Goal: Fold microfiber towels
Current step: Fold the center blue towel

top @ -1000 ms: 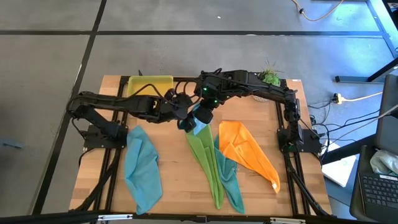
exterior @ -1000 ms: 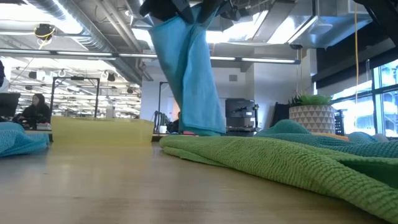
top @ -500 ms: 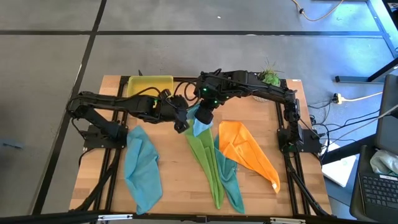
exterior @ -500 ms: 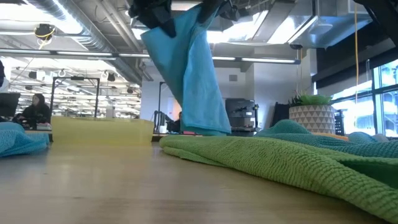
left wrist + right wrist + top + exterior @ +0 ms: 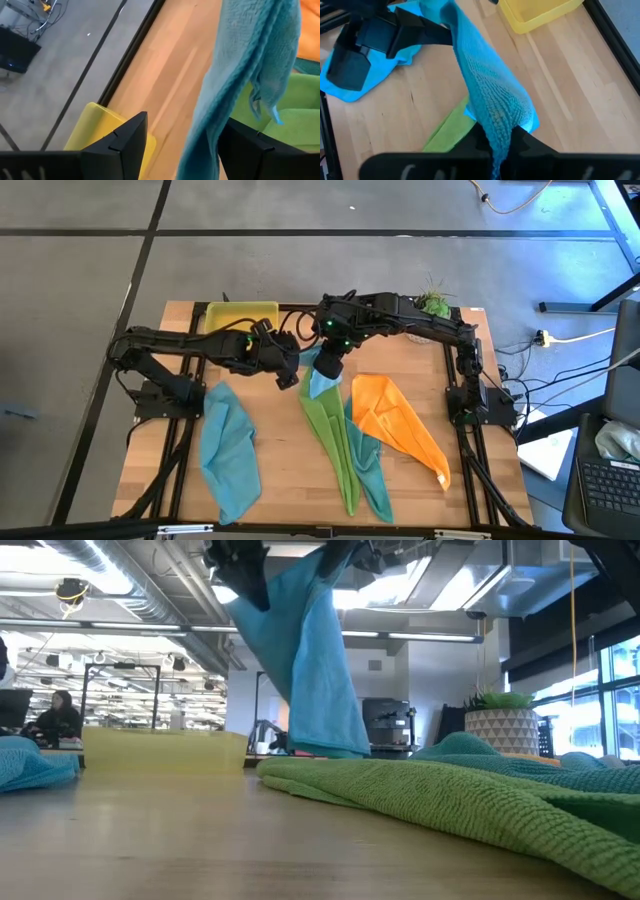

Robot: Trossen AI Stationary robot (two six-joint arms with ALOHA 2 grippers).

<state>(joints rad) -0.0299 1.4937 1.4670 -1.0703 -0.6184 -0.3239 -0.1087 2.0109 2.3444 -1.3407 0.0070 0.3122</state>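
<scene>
A light blue microfiber towel (image 5: 320,383) was held off the tabletop (image 5: 280,480), pinched at its upper end in the shut right tool (image 5: 330,367) and hanging down so that its lower edge reached the spread cloths below. In the right wrist view the towel (image 5: 490,95) was seen gripped between the tool's two dark fingers (image 5: 520,140). The left tool (image 5: 286,373) was placed just beside the hanging towel, its jaws about half open; in the left wrist view a fold of the towel (image 5: 240,85) hung between its fingers (image 5: 125,145), and contact could not be made out.

Below, a lime green towel (image 5: 330,440) was laid lengthwise over a teal towel (image 5: 372,475), with an orange towel (image 5: 400,425) just beside them toward the right arm. A second light blue towel (image 5: 228,450) was spread well apart on the left arm's side. A yellow-green plastic tray (image 5: 240,317) was set at the far edge behind the left arm, and a potted plant (image 5: 434,304) at the far right corner.
</scene>
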